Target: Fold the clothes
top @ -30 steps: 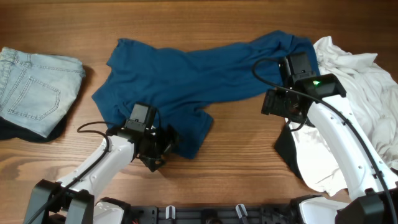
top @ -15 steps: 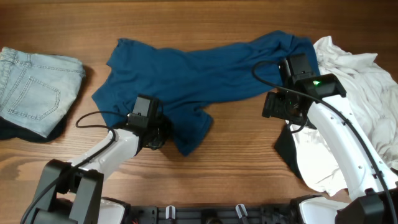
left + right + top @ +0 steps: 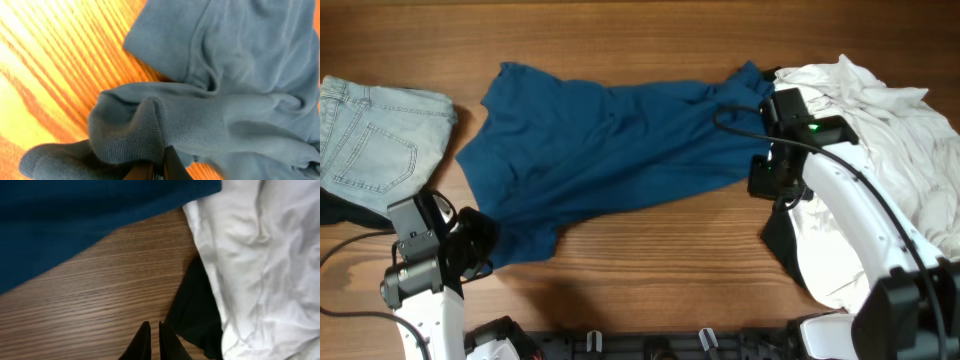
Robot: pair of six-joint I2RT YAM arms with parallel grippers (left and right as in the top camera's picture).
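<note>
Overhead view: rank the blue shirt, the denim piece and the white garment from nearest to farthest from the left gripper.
1. blue shirt: nearest, its lower left corner is pinched in the left gripper.
2. denim piece: up and to the left of that gripper, at the far left.
3. white garment: farthest, bunched at the far right.

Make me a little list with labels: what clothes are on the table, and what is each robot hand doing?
blue shirt: spread across the middle of the table
left gripper: shut on a bunched edge of the blue shirt
right gripper: shut, holding nothing, over bare table
white garment: crumpled at the right
black garment: poking out from the white garment's edge
denim: far left
</note>
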